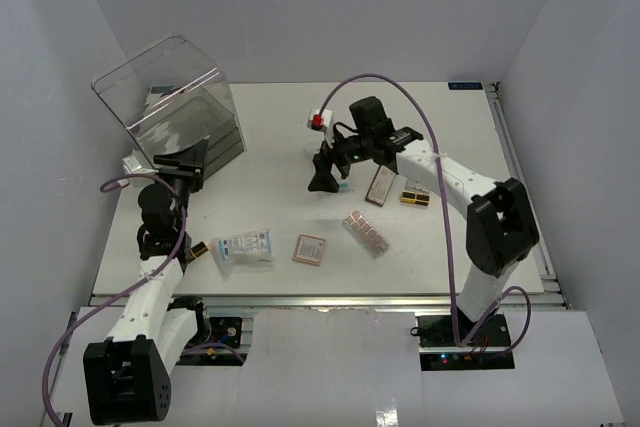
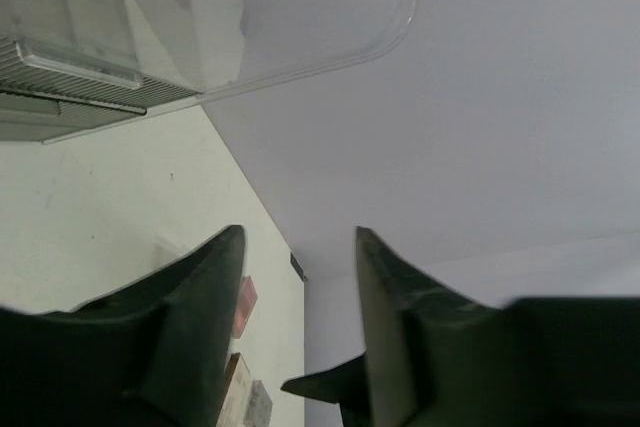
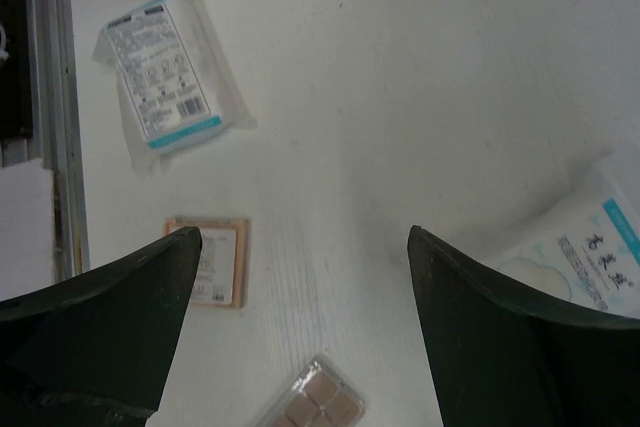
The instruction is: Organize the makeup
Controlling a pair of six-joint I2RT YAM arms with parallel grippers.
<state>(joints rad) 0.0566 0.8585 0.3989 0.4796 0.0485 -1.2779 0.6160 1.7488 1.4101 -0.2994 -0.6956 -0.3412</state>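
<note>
Left pincer (image 2: 297, 237) parted, empty, near clear rigid box (image 1: 175, 107); right pincer (image 3: 300, 237) spread wide, empty, above matte white table (image 1: 430, 257); crinkled sachet (image 1: 243, 245), square pink palette (image 1: 309, 248), blistered multi-pan strip (image 1: 365, 232) lie flat mid-table.

The left arm (image 1: 152, 277) stands up from its base and leans toward the far left. Its left tool (image 1: 187, 160) is raised and points away, fingers (image 2: 205, 287) parted with nothing between them. The right arm (image 1: 455, 179) bends at the elbow and reaches left across the middle. Its right tool (image 1: 322, 180) points down, fingers (image 3: 130, 287) spread wide and holding nothing.
</note>
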